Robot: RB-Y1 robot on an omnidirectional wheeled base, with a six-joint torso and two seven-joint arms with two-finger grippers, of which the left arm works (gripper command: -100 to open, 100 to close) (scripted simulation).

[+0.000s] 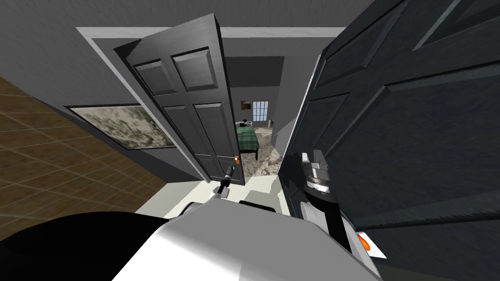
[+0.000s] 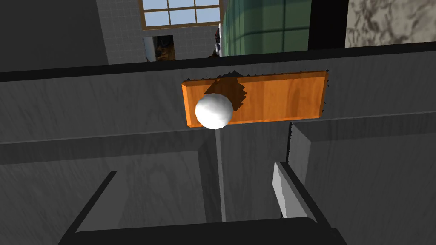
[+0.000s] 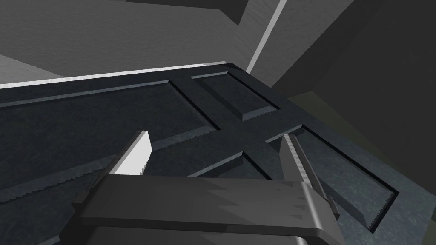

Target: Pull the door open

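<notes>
The left end effector (image 2: 194, 170) is wide open and holds nothing. Its fingers (image 2: 287, 195) point at the dark grey door (image 1: 195, 112), close to the door's free edge. A round white knob (image 2: 214, 111) sits on an orange plate (image 2: 272, 98) just ahead of the fingertips, not between them. The left arm (image 1: 223, 188) reaches straight out in front of the robot, low down. The door stands partly open. The right end effector (image 3: 217, 142) is open too and empty, close to the face of a second, darker door (image 1: 415, 122) on the robot's right. The right arm (image 1: 320, 195) is held near that door.
</notes>
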